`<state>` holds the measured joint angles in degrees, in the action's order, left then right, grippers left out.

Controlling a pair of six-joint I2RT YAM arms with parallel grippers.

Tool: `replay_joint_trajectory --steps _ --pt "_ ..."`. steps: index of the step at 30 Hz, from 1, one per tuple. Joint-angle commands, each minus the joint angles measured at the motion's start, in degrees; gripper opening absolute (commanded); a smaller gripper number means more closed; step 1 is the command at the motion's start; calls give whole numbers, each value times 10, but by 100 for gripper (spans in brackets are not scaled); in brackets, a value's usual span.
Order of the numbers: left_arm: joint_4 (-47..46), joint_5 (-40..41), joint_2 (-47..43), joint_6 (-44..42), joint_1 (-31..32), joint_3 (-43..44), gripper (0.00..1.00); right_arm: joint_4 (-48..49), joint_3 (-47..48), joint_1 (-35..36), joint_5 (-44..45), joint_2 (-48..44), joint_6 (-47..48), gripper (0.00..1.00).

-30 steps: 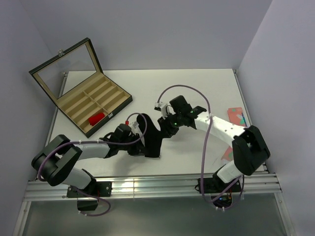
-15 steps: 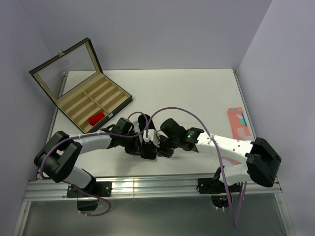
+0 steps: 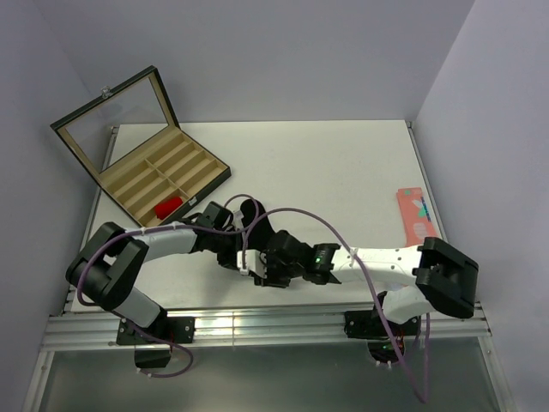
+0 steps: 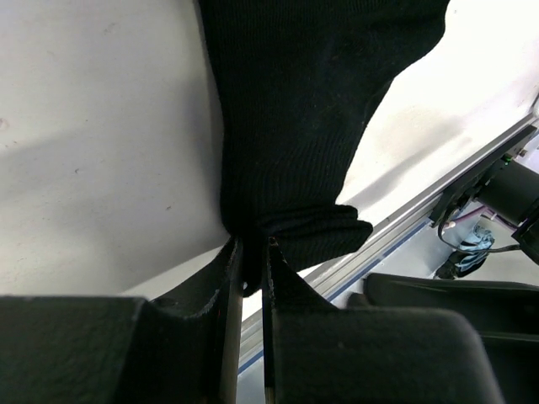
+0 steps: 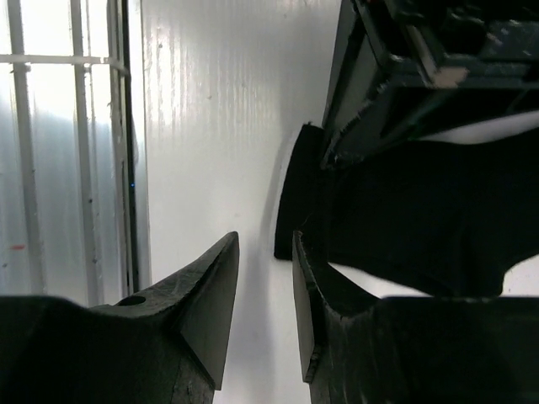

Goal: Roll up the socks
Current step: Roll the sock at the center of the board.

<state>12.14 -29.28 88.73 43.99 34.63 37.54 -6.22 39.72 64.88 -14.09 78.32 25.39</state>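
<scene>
My left gripper (image 4: 251,246) is shut on a bunched end of the black sock (image 4: 312,109), which lies spread on the white table ahead of it. From above, the left gripper (image 3: 244,247) and the black sock (image 3: 268,238) are at the table's front centre. My right gripper (image 5: 265,252) is low over the table beside the black sock's (image 5: 421,219) near edge. It is open, with only bare table between its fingers. In the top view the right gripper (image 3: 257,270) points left, just in front of the left one. The red sock (image 3: 169,207) lies in the box.
An open black box (image 3: 163,172) with tan compartments stands at the back left, its glass lid up. A salmon-pink sock (image 3: 414,213) lies by the right edge. The metal front rail (image 5: 84,151) runs close to my right gripper.
My right arm swung from the right side of the black sock to the front and reached left, ending low beside the left gripper. The left gripper kept its hold and barely moved.
</scene>
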Motion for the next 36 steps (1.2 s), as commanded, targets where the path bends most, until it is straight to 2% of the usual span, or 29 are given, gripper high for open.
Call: replay_joint_trajectory --steps 1,22,28,36 --pt "23 -1 6 -25 -1 14 0 51 11 18 32 35 1 39" --pt "19 -23 5 -41 -6 12 0 108 11 51 131 81 2 39" --pt "14 -26 9 -42 -6 10 0 101 11 53 122 90 5 45" --pt "17 -30 5 -43 -6 16 0 89 22 53 129 116 -1 45"
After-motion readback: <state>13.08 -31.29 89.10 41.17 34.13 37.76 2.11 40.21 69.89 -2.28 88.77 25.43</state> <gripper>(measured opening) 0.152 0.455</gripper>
